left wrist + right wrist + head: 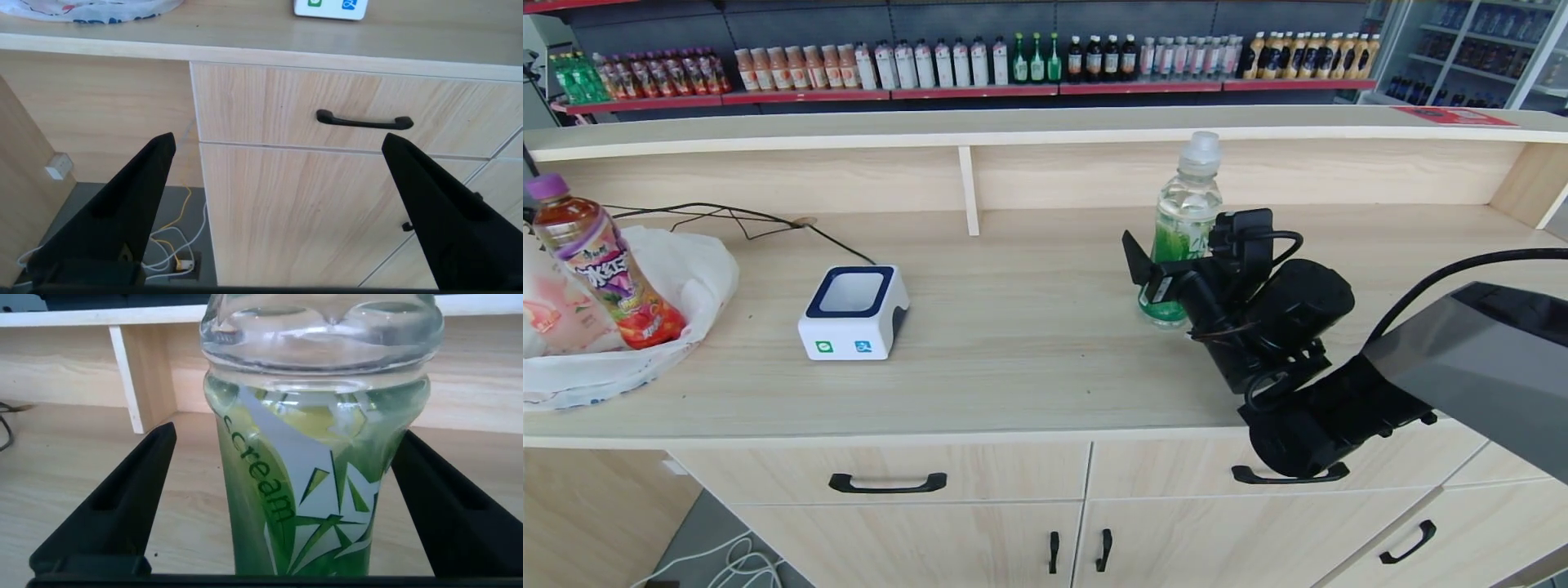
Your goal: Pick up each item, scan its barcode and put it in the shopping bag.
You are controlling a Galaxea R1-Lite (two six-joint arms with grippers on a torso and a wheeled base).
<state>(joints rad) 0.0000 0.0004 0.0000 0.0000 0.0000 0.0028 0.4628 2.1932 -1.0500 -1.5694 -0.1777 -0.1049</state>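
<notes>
A clear bottle with a green label and white cap (1186, 214) stands upright on the wooden counter (1029, 359), right of centre. My right gripper (1176, 255) is open with a finger on each side of the bottle's lower half; in the right wrist view the bottle (315, 457) stands between the two black fingers (122, 506). The white scanner with a dark blue rim (854, 312) sits at centre left. A white shopping bag (690, 278) lies at the far left with a purple-capped red tea bottle (596, 261) leaning in it. My left gripper (278, 147) is open just above counter height, facing the drawers.
A black cable (727, 216) runs along the counter behind the bag and the scanner. A raised shelf with a divider (968, 192) backs the counter. Drawers with black handles (888, 483) are below. Part of my right arm is at the right edge.
</notes>
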